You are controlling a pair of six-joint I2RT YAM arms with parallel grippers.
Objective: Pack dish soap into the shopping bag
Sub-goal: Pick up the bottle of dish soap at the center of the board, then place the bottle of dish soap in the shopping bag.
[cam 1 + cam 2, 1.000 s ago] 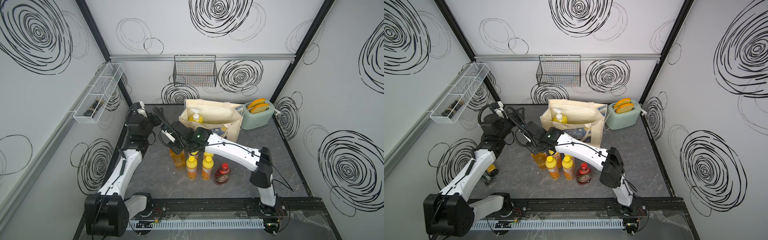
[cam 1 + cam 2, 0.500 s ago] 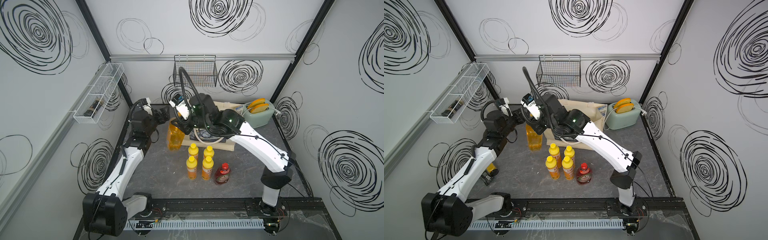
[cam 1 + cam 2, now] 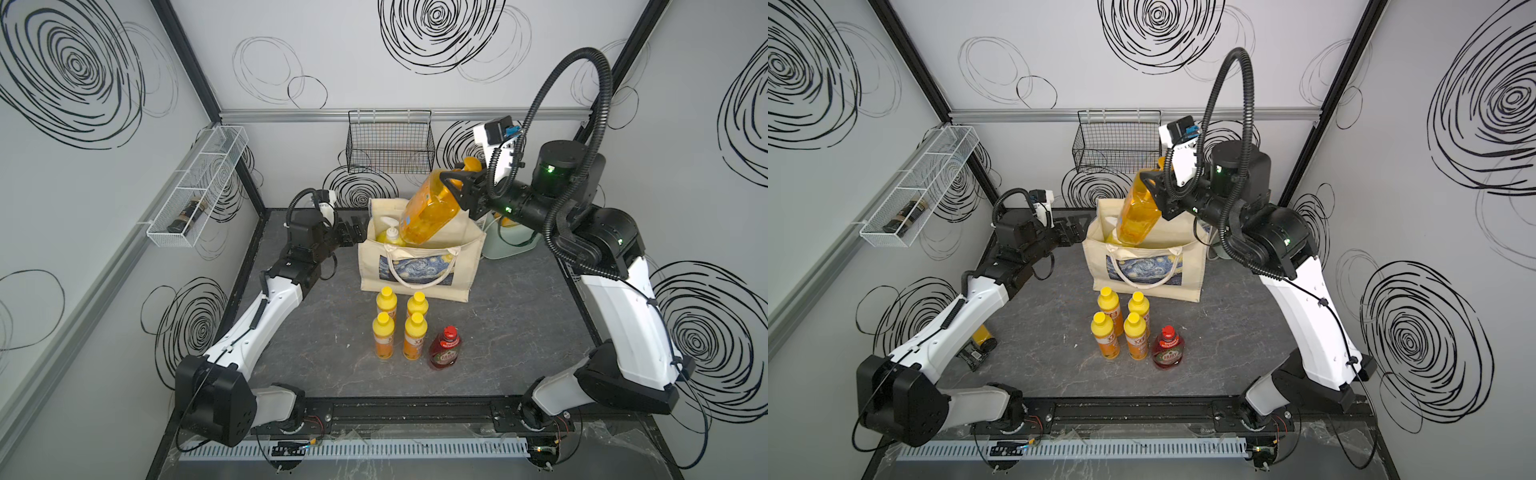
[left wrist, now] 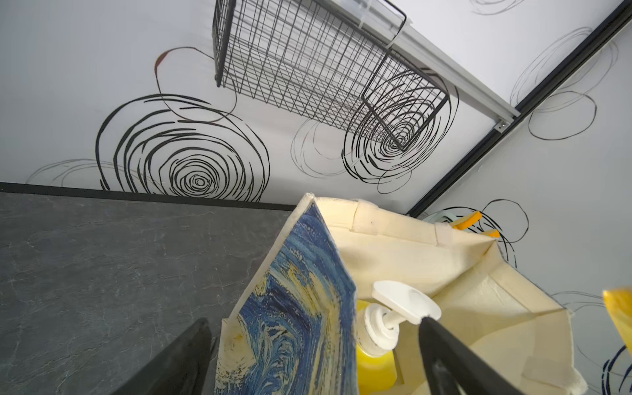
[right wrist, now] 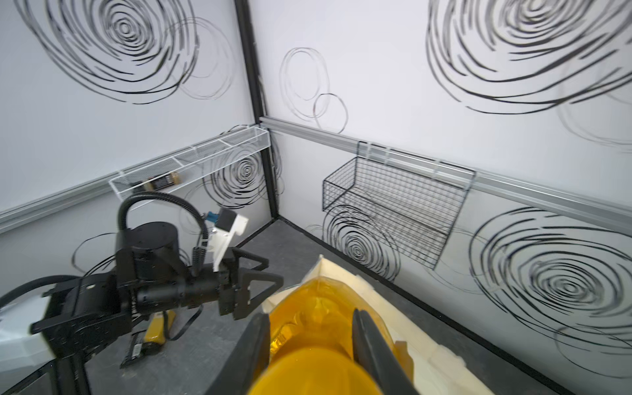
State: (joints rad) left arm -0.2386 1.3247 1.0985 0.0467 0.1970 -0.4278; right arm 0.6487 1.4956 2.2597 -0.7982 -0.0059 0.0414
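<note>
My right gripper (image 3: 453, 189) is clamped on the orange bottle (image 3: 428, 212) near its neck end, one finger (image 5: 260, 342) on each side of the clear amber body. The bottle hangs tilted in the air, its base pointing down into the open mouth of the bag (image 3: 374, 270), and in both top views that lower end overlaps the near rim. The bag stands upright at the back of the table (image 3: 519, 316), print side to the front. A pump bottle (image 3: 390, 237) already stands inside, at the end nearest my left arm. My left gripper (image 3: 353, 232) sits just beside that end of the bag with its jaws spread wide and holding nothing. In the left wrist view the printed wall rises between my two fingers, one outside the bag and one by the white pump; whether either touches the cloth I cannot tell. In front of the bag four yellow bottles (image 3: 415, 336) stand in a tight square, and the red bottle (image 3: 445, 349) stands just beside them, on my right arm's side.
</note>
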